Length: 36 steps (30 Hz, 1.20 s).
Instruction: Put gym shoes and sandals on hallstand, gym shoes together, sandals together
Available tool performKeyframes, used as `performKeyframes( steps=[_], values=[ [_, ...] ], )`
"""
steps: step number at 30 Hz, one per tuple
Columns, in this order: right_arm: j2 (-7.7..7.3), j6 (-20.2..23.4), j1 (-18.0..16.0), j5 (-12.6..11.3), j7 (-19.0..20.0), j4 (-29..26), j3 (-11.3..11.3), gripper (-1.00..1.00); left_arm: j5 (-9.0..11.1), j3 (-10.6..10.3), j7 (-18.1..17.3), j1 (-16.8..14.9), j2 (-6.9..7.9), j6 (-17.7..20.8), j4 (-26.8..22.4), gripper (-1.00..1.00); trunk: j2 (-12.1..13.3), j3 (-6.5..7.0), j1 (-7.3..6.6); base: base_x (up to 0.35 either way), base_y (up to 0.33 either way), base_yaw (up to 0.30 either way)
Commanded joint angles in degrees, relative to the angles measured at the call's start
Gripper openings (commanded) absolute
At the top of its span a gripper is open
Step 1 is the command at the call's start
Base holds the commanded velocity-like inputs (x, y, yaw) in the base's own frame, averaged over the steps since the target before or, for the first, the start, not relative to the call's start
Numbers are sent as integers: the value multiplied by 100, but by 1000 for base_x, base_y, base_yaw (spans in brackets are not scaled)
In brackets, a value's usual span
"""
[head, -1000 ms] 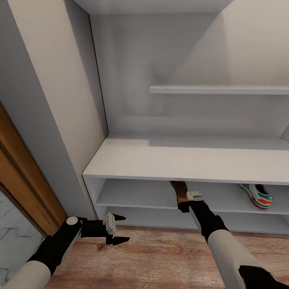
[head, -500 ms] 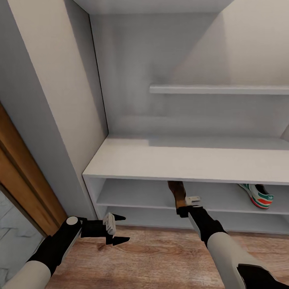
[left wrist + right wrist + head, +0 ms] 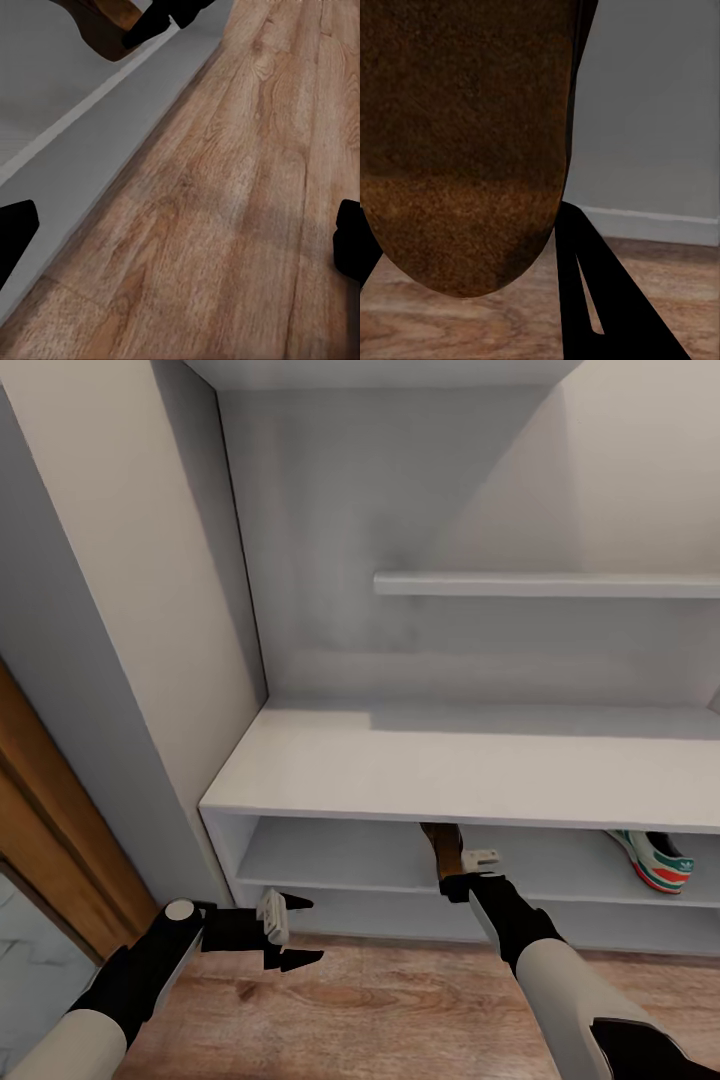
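Two matte white shelf openings in your hallstand above wood-grain corridor floor. Right gripper grasps a cork-soled sandal at the upper opening; left gripper released. Gym shoe shelved far right.

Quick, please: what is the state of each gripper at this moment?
Left gripper: open, holding nothing, above the corridor floor.
Right gripper: shut on a sandal, at the hallstand's upper shelf opening.

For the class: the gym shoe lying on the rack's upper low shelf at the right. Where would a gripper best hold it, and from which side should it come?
Grip the gym shoe across its heel and collar, coming level from the open front. The bench top overhangs it, which probably rules out reaching from above, and only this near end shows.
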Motion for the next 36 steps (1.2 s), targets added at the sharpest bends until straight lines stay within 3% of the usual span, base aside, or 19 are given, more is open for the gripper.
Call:
performKeyframes(
  steps=[1,20,22,27,34,36],
  values=[
    [8,31,0,43,-2,-10,-36,-100,-16,-7,-8,-3,1,1,-7,100,-2,-5,0,59,0,0],
    [8,32,-3,43,-2,-10,-38,-100,-29,-30,-8,-3,-4,-7,1,100,-2,-5,0,90,0,0],
    [8,31,-3,43,-2,-10,-39,-100,-31,-129,-8,-3,-24,-7,3,100,-2,-5,0,7,0,0],
    [6,32,-1,43,-2,-10,-44,-100,-20,-532,2,-1,-154,-2,27,100,-2,-5,0,2,0,0],
    [0,31,-2,43,-2,-10,-46,-100,-31,-618,9,41,-564,-7,372,100,-2,-5,0,0,0,0],
    [-1,31,-2,43,-2,-10,-46,-100,-32,-620,9,42,-621,-7,402,100,-2,-5,0,0,0,0]
  ],
)
